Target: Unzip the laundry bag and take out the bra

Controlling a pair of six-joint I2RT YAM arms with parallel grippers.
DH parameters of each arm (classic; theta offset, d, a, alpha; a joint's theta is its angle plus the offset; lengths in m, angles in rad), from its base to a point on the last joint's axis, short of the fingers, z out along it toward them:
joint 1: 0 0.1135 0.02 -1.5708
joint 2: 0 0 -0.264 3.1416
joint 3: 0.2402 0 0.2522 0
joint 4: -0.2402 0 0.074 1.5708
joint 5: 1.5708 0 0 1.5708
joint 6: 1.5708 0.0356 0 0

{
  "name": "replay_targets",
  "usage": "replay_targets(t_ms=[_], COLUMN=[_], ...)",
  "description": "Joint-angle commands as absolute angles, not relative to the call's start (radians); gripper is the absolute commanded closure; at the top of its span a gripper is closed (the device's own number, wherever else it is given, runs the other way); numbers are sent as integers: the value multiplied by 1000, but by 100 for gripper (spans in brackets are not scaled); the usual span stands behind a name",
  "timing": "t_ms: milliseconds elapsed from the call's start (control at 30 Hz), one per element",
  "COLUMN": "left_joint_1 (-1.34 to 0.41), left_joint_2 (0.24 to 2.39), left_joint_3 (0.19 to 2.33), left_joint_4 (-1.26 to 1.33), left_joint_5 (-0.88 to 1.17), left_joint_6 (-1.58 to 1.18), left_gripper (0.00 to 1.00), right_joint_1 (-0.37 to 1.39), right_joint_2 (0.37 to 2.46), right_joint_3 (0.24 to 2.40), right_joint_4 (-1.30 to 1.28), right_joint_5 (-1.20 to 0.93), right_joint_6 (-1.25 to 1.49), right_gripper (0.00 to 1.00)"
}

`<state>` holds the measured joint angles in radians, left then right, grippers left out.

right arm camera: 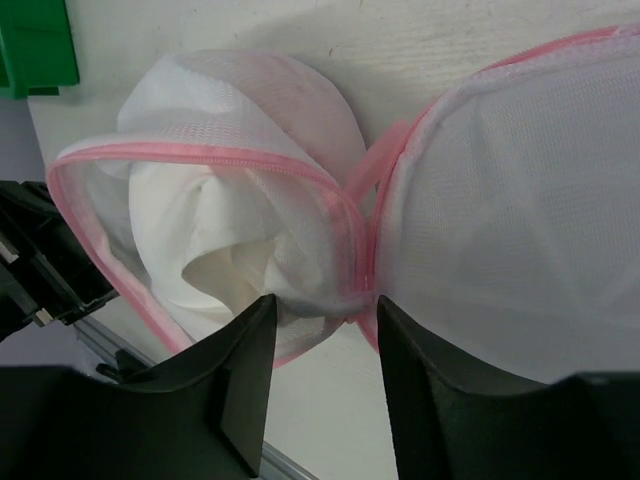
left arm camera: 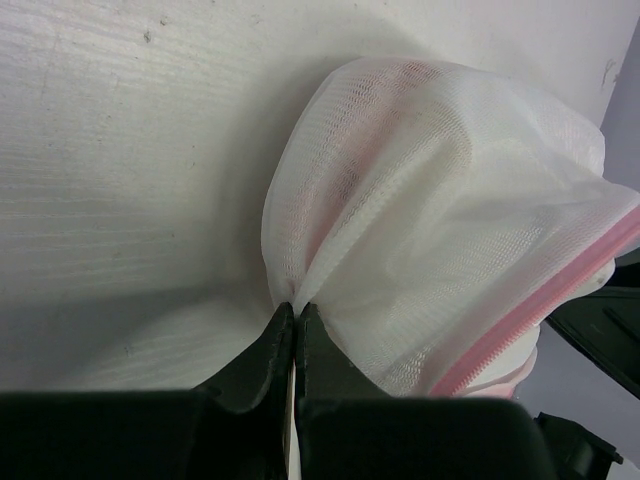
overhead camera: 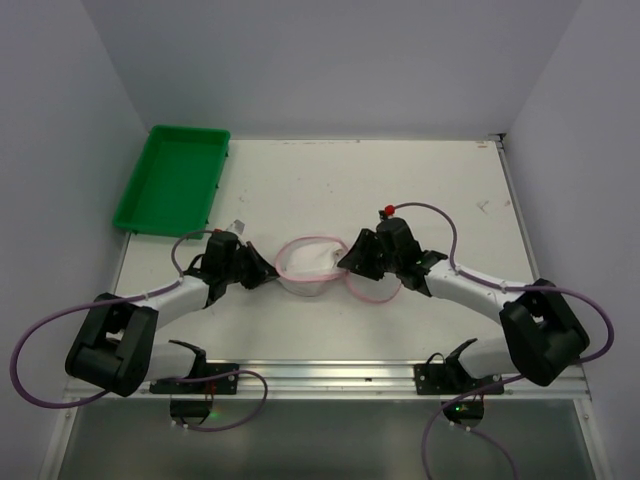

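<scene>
The laundry bag (overhead camera: 306, 262) of white mesh with pink zip trim lies mid-table, unzipped, its round lid (overhead camera: 372, 287) flopped open to the right. A white bra (right arm camera: 225, 235) shows inside the open body (right arm camera: 215, 120). My left gripper (overhead camera: 268, 272) is shut on a pinch of the bag's mesh wall (left arm camera: 380, 200) at its left side; its tips (left arm camera: 295, 310) meet on the cloth. My right gripper (overhead camera: 350, 262) is open, its fingers (right arm camera: 245, 340) just short of the hinge between body and lid (right arm camera: 510, 210), touching nothing I can see.
A green tray (overhead camera: 172, 178) sits at the table's far left corner, also at the top left of the right wrist view (right arm camera: 35, 45). Purple cables loop around both arms. A metal rail (overhead camera: 330, 375) runs along the near edge.
</scene>
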<state>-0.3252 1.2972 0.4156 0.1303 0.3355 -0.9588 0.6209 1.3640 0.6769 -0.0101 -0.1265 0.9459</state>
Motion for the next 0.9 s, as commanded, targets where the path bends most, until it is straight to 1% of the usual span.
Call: replay_targets(t_ms=[0, 233, 267, 333, 367, 433, 467, 533, 567, 600, 667, 700, 733, 767, 867], left_joint_1=[-322, -322, -322, -321, -321, -322, -321, -321, -321, -321, -321, -321, -321, -322, -328], left_joint_2=[1284, 1275, 1273, 1267, 1255, 1236, 1215, 1190, 1165, 1149, 1105, 1092, 1079, 1051, 1014], left_joint_3=[410, 393, 391, 394, 396, 406, 414, 454, 468, 480, 538, 566, 628, 661, 799], left_joint_4=[173, 202, 207, 207, 203, 172, 152, 80, 51, 2, -93, -185, -225, -292, -401], left_joint_5=[331, 337, 342, 350, 350, 331, 324, 292, 263, 244, 174, 138, 106, 50, -39], left_joint_6=[-970, -968, -971, -971, -969, -965, -951, -928, -908, -899, -864, -851, -818, -799, -741], left_gripper=[100, 100, 100, 100, 100, 100, 100, 99, 94, 75, 54, 40, 34, 25, 14], right_joint_1=[618, 612, 612, 612, 611, 612, 612, 612, 612, 612, 614, 612, 614, 617, 627], right_joint_2=[1385, 1422, 1428, 1433, 1434, 1427, 1421, 1401, 1396, 1385, 1379, 1376, 1365, 1359, 1332], right_joint_3=[664, 666, 667, 676, 678, 680, 680, 678, 680, 687, 718, 725, 741, 745, 765], right_joint_4=[69, 104, 113, 112, 101, 97, 92, 94, 86, 77, 40, 29, 15, 12, 3], right_joint_5=[-152, -181, -186, -189, -184, -178, -176, -178, -178, -178, -160, -160, -156, -153, -137], right_joint_6=[953, 948, 943, 934, 927, 914, 899, 879, 855, 839, 793, 781, 756, 746, 710], right_gripper=[55, 58, 64, 72, 83, 93, 100, 100, 100, 100, 100, 100, 100, 100, 100])
